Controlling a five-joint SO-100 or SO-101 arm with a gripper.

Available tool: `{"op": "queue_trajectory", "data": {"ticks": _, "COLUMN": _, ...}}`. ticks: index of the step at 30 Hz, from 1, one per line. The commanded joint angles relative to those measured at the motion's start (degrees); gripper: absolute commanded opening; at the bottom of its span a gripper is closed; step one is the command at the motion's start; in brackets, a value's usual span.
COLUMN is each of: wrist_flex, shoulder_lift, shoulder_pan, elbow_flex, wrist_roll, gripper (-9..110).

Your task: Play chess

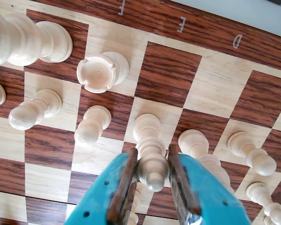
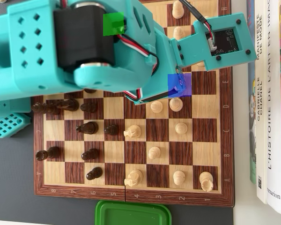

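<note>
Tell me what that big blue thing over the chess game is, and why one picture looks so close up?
The blue thing is a robot arm. It plays chess on the wooden chessboard.

There are two cameras. The overhead view looks straight down from above, so you see the arm's back, part of the board, pale pieces on the right and dark pieces on the left. Some books lie beside the board, and a green lid sits below it.

The wrist view comes from a small camera riding on the arm, just behind its gripper. That is why the pieces look so big. The gripper is like two fingers. Its jaws are closed around a pale chess piece, squeezing it near the top. Other pale pieces, including a rook, stand around it.
</note>
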State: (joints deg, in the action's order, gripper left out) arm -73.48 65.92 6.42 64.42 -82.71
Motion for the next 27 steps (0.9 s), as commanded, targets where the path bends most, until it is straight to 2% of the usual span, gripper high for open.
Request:
{"op": "queue_trajectory", "data": {"ticks": 1, "wrist_flex": -0.1, "shoulder_lift": 1.2, "shoulder_pan": 0.3, "elbow_flex": -2.3, "wrist_roll": 0.2, "gripper": 3}}
{"op": "queue_trajectory", "data": {"ticks": 9, "wrist_flex": -0.1, "shoulder_lift": 5.3, "shoulder_pan": 0.3, "elbow_flex": -1.5, "wrist_roll": 0.2, "gripper": 3}}
{"op": "queue_trajectory", "data": {"ticks": 27, "wrist_flex": 0.5, "shoulder_lift": 21.0, "shoulder_pan": 3.6, "elbow_flex": 11.3, "wrist_roll": -0.5, "gripper": 3}}
